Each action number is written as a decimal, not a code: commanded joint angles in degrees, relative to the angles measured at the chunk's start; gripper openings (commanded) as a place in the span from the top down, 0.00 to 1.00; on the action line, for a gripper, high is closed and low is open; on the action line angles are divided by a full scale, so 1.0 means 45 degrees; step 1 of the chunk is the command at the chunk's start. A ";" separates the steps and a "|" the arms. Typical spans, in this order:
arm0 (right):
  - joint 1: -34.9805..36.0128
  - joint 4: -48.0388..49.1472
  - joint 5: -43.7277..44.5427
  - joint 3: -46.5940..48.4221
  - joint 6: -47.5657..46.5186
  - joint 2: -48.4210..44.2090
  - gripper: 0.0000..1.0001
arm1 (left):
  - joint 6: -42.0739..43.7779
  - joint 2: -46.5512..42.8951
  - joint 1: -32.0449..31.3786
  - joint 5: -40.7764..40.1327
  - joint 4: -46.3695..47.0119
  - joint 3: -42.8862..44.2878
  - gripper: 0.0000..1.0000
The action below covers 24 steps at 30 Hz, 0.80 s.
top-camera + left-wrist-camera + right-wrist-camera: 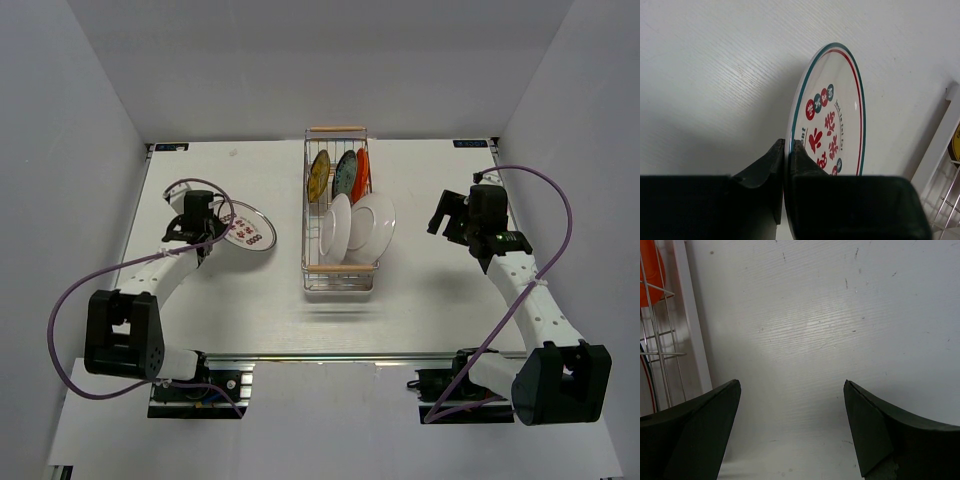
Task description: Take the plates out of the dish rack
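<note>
**Item 1. Arm bases.** Two black base units (125, 335) sit at the near table edge, left and right. A purple cable (62, 310) loops off each arm.

**Item 2. Left gripper** (788, 145). It is left of the dish rack, and its jaws are pinched tight on the rim of the marked plate (832, 115). The plate is white with a teal and red border and red and teal characters on its face. In the top view the plate (252, 232) lies between the gripper (212, 238) and the rack, outside the rack and over bare table (430, 300). Whether its underside touches the table cannot be told.

**Item 3. Right gripper** (792, 385). The fingers are spread wide with nothing between them, only tabletop below. It sits right of the rack (440, 220), apart from it.

**Item 4. Dish rack** (305, 205). This silver wire basket stands at mid-table, long axis running near to far. It has a tan handle bar at the near end (342, 266) and another at the far end (336, 128).

**Item 5. Contents, near half.** Two white plates (372, 222) lean overlapping, the right one overhanging the rack's right side.

**Item 6. Contents, far half.** Three plates stand on edge side by side:
- yellow patterned plate (319, 172)
- teal plate (345, 172)
- orange-red plate (362, 170)
</note>
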 commanded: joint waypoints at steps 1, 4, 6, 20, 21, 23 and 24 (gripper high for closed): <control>-0.0005 0.0017 -0.0068 0.0463 -0.0005 -0.0014 0.11 | -0.0324 0.0012 0.0227 0.0435 0.0387 -0.0123 0.84; -0.0006 0.0017 -0.0029 0.0326 0.0054 -0.0131 0.11 | -0.0421 0.0324 0.0228 0.0571 0.0035 -0.0142 0.72; 0.0014 0.0017 0.0030 0.0229 0.0093 -0.0170 0.11 | -0.0422 0.0403 0.0228 0.0649 0.0015 -0.0182 0.69; 0.0033 -0.0081 0.0245 -0.0025 0.0171 -0.0248 0.11 | -0.0637 0.0227 0.0228 -0.0228 -0.1702 0.0012 0.30; -0.0005 -0.0042 0.0245 -0.0026 0.0152 -0.0267 0.11 | -0.0617 0.0111 0.0228 -0.0268 -0.2110 0.0304 0.25; -0.0025 -0.0061 0.0245 0.0013 0.0152 -0.0287 0.11 | -0.0385 -0.0277 0.0228 -0.0074 -0.2580 0.0811 0.06; -0.0006 -0.0062 0.0264 -0.0006 0.0171 -0.0326 0.11 | -0.0209 -0.0435 0.0228 0.0121 -0.2660 0.1027 0.02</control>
